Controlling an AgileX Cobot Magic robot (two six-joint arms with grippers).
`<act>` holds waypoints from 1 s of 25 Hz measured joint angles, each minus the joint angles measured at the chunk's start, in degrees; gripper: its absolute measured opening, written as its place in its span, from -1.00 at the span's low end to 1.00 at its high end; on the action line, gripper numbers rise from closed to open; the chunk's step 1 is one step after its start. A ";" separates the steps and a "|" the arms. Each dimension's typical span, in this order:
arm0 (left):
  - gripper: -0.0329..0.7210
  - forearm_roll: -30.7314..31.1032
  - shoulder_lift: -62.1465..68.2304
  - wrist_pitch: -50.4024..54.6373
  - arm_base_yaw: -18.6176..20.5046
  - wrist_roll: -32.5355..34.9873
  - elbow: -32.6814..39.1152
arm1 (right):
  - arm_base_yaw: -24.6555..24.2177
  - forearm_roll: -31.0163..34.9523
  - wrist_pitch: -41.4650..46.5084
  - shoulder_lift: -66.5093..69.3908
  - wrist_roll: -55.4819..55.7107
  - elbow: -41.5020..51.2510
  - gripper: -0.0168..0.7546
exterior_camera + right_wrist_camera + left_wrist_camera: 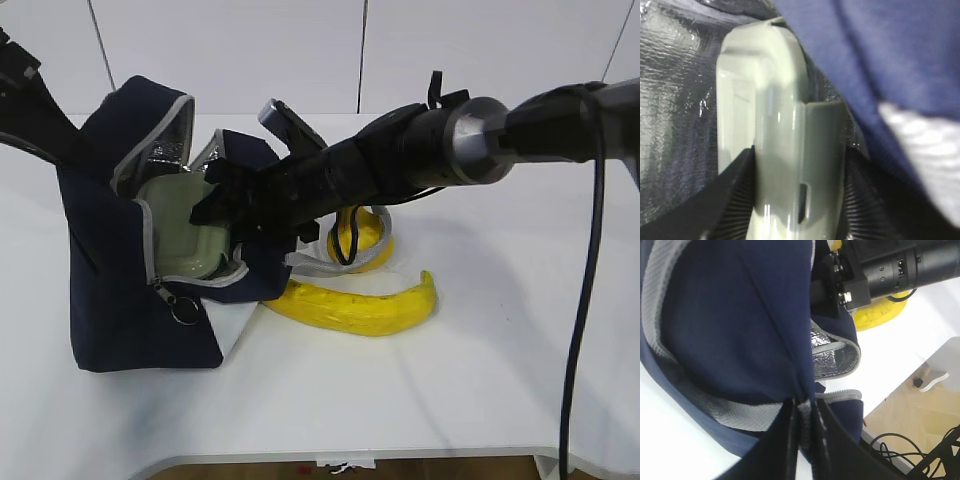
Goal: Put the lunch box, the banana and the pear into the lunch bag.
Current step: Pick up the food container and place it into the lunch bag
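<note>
The navy lunch bag (120, 300) stands open at the left, its silver lining showing. The sage-green lunch box (185, 238) sits on edge in the bag's mouth. My right gripper (215, 210) reaches into the bag and is shut on the lunch box (775, 125), one finger (735, 200) on each side. My left gripper (62, 140) holds up the bag's left side; in the left wrist view it (805, 430) is shut on the blue fabric (730, 315). The banana (360, 305) lies on the table right of the bag. The pear (362, 245) sits behind it, partly hidden by my right arm.
The white table (450, 400) carries everything; its front edge runs along the bottom. A metal ring pull (183, 310) hangs on the bag's front. A black cable (580, 330) hangs from my right arm. The pear (880, 315) and my right arm (900, 267) also show in the left wrist view.
</note>
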 joint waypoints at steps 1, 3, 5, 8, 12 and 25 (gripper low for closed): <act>-0.87 0.00 0.00 0.00 0.00 0.00 0.00 | 0.00 -0.03 0.00 0.00 0.23 0.00 0.00; -0.87 0.00 0.00 0.00 0.00 0.00 0.00 | 0.00 -0.27 -0.02 0.00 0.51 0.00 0.00; -0.87 0.00 0.00 0.00 0.00 0.00 0.00 | 0.00 -0.40 -0.02 0.00 0.63 0.00 0.01; -0.87 0.00 0.00 0.00 0.00 0.00 0.00 | 0.00 -0.98 0.19 0.00 0.96 0.00 0.07; -0.87 0.00 0.00 0.00 0.00 0.00 0.00 | 0.00 -2.34 1.50 0.03 1.01 0.00 0.20; -0.87 1.47 0.00 0.00 0.00 0.00 0.00 | -0.47 -7.40 7.16 -1.71 2.43 0.00 0.36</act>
